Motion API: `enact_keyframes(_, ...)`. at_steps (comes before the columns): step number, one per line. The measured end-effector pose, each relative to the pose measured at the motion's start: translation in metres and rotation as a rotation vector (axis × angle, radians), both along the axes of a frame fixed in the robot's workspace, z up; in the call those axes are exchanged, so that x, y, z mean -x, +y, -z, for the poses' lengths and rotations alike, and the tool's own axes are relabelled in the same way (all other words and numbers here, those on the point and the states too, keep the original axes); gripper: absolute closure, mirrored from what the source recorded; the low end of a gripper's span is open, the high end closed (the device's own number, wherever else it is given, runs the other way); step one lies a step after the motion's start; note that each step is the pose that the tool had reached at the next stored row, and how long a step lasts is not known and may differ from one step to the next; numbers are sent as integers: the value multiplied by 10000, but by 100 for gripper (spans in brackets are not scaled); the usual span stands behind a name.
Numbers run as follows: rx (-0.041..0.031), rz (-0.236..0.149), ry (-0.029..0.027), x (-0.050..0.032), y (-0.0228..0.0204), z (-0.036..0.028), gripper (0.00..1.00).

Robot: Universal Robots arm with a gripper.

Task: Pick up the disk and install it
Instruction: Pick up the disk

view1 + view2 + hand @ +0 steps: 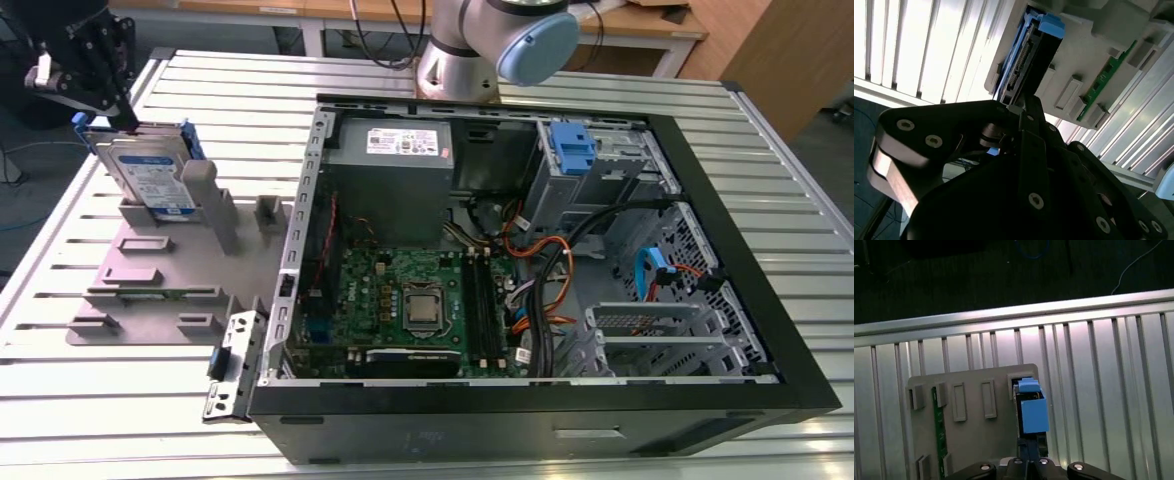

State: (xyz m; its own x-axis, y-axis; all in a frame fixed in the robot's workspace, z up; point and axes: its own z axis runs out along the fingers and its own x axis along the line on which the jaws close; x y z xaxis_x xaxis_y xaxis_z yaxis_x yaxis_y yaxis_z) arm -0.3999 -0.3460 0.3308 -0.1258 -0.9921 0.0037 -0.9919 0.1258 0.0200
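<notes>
**Claw closed on nothing by the upright disk at the table's corner**

The work surface was a ribbed aluminium table [240,75], its pale slats glaring under the light in both wrist views. Beyond its edge, the first wrist view showed a dark floor [954,280] with a blue cable [1034,247] lying on it. In the exterior view, wooden desks [240,10] stood behind the table, and the arm's base [461,70] was mounted at the far side.

A grey fixture plate [147,260] lay towards the exterior view's left, beside the open computer case [758,250]. The disk [147,170] stood on edge in a slot of that plate, with its blue carrier tab showing in the first wrist view [1031,407]. A green memory stick [154,292] sat in another slot, apart from the disk.

The gripper [130,125] was at the disk's upper end, its fingers fully shut with nothing between them.
</notes>
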Motion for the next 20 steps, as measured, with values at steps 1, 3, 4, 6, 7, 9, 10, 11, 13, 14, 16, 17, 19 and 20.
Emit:
enact_keyframes(1,0,0,0,0,0,0,89)
enact_keyframes(3,-24,0,-1,1,0,1,89)
enact_keyframes(4,-53,1,-1,1,1,-1,89)
enact_keyframes(6,-102,-1,-1,1,1,-11,89)
enact_keyframes(7,-127,-3,0,0,0,-20,89)
enact_keyframes(9,-144,-2,-3,0,1,-23,89)
enact_keyframes(10,-145,-2,-2,0,1,-24,89)
enact_keyframes(11,-146,-3,-2,0,0,-24,89)
enact_keyframes(13,-159,-3,0,0,0,-25,89)
enact_keyframes(14,-167,-3,1,0,0,-26,89)
enact_keyframes(16,-170,-3,0,0,0,-25,89)
enact_keyframes(17,-171,-3,0,0,0,-25,89)
enact_keyframes(19,-214,-5,2,0,-1,-25,89)
enact_keyframes(20,-252,-5,0,0,-1,-25,89)
